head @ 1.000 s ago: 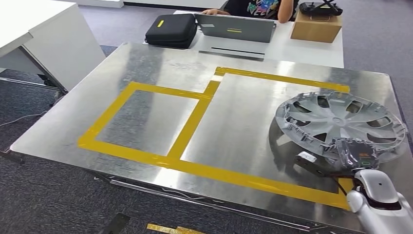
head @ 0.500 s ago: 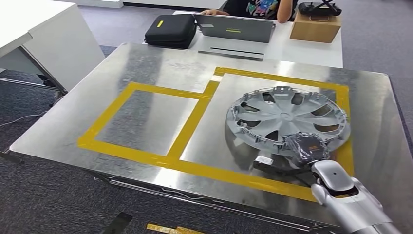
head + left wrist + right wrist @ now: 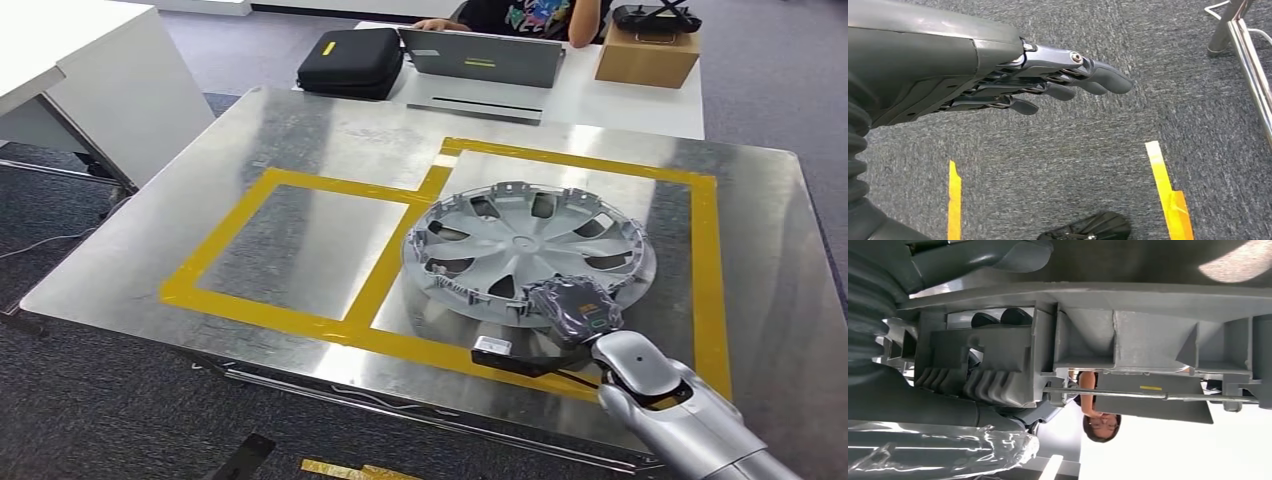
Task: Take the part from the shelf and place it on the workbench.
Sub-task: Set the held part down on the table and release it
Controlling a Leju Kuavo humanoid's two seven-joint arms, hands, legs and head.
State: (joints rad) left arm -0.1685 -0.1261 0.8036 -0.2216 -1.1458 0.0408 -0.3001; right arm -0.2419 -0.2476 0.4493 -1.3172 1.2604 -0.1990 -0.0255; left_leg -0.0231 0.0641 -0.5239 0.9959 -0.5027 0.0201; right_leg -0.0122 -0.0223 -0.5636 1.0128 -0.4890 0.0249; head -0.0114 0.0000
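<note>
A grey wheel cover (image 3: pixel 525 250) hangs just over the steel workbench (image 3: pixel 330 130), above the larger yellow-taped square and reaching across the tape line that divides the two squares. My right hand (image 3: pixel 575 310) grips its near rim. In the right wrist view the cover's ribbed underside (image 3: pixel 1128 335) is close up, with my thumb (image 3: pixel 998 255) on one side of the rim and dark fingers (image 3: pixel 998 317) on the other. My left hand (image 3: pixel 1048 82) hangs beside my body over grey carpet, fingers straight and holding nothing.
Yellow tape (image 3: pixel 300 250) marks two squares on the bench. Behind it a white table carries a black case (image 3: pixel 350 60), a laptop (image 3: pixel 485 55) and a cardboard box (image 3: pixel 648 55), with a person (image 3: pixel 530 15) seated there. A white cabinet (image 3: pixel 80 70) stands at the left.
My right hand has carried the wheel cover leftward across the bench, from its right edge to over the larger taped square. The left hand has not visibly moved.
</note>
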